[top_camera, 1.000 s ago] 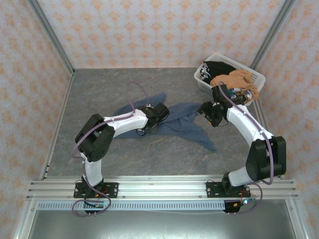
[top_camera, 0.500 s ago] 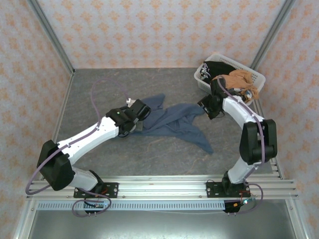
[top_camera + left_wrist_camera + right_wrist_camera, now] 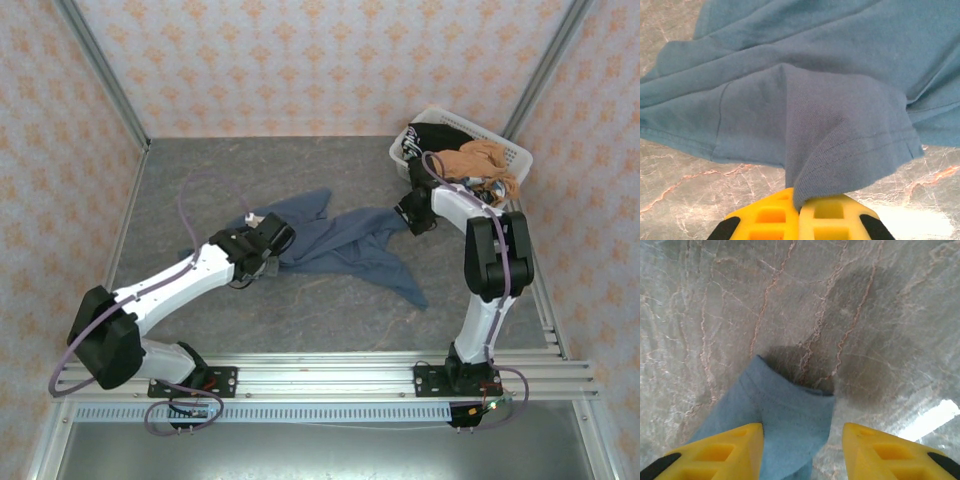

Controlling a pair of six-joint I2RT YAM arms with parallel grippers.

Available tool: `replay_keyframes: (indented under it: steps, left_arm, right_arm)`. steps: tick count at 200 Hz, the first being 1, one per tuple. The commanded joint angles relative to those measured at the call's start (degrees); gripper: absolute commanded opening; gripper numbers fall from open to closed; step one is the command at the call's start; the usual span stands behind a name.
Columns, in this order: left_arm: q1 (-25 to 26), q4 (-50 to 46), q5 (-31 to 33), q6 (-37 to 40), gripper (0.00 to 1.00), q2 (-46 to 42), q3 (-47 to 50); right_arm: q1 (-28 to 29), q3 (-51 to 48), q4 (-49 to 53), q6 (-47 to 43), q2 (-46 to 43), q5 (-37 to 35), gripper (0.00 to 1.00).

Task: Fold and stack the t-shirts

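1. Left gripper (image 3: 799, 199): the two yellow fingers (image 3: 767, 215) are pressed together and clamped on a pinched-up fold of the slate-blue t-shirt (image 3: 840, 75) of plain soft cloth. In the left wrist view the fold rises from the garment straight into the closed fingertips. The rest of the cloth spreads ahead of the gripper and to both sides of it, creased, over the grey marble-patterned table (image 3: 200, 190).

2. Seen from above, the slate-blue t-shirt lies bunched and unfolded between the two grippers. One tail of it runs from the middle toward the near right.

3. Right gripper (image 3: 802, 432): the yellow fingers (image 3: 715, 452) stand apart. A hemmed end of the slate-blue t-shirt lies between them. It rests against the finger on the left of the right wrist view. A gap shows between the cloth and the other finger. The cloth end lies on the table surface just ahead of the fingertips and is not clamped.

4. White plastic lattice basket (image 3: 400, 165): it stands near the right gripper, beyond it and to its right, in the far right corner of the table. Inside it lie a black t-shirt with white print (image 3: 432, 137) and, nearer the right gripper, a crumpled orange-tan t-shirt (image 3: 480, 160). The orange-tan t-shirt lies inside the basket's near rim.
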State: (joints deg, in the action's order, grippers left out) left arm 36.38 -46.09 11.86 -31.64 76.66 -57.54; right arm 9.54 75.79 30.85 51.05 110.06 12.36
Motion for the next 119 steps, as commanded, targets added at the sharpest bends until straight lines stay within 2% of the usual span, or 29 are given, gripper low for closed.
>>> replay_keyframes:
  steps: [1, 16, 44, 63, 78, 105, 119]
  left_arm:
    - [-0.93, -2.4, 1.59, -1.54, 0.0, -1.84, 0.37]
    - [-1.13, -2.72, 1.58, -1.6, 0.0, -2.08, 0.09]
    - [-1.74, -3.02, 1.91, -1.91, 0.0, -2.38, -0.04]
    - [-2.89, -3.01, 2.41, -2.29, 0.0, -3.18, 0.67]
    - [-4.24, -2.8, 2.15, -2.47, 0.0, -4.31, 1.22]
    - [-7.56, -2.13, 0.77, -2.29, 0.0, -5.97, 0.93]
    - [-9.39, -2.11, 0.23, -2.29, 0.0, -6.58, -0.12]
  right_arm:
    - [-0.44, 1.92, 0.32, 0.82, 2.77, -0.8, 0.43]
    - [-0.31, 0.88, -0.01, 2.8, 2.28, -0.59, 0.44]
    - [0.19, -0.71, -1.68, 4.57, 1.66, -0.78, 0.52]
    - [0.17, 0.12, -1.94, 5.04, 4.02, 0.02, 0.49]
    - [0.2, 0.18, -3.46, 5.92, 4.98, 0.01, 0.38]
    - [0.19, 1.91, -3.29, 5.83, 5.02, -1.77, 0.02]
    - [0.44, 2.21, -3.51, 4.82, 2.46, -3.59, 0.0]
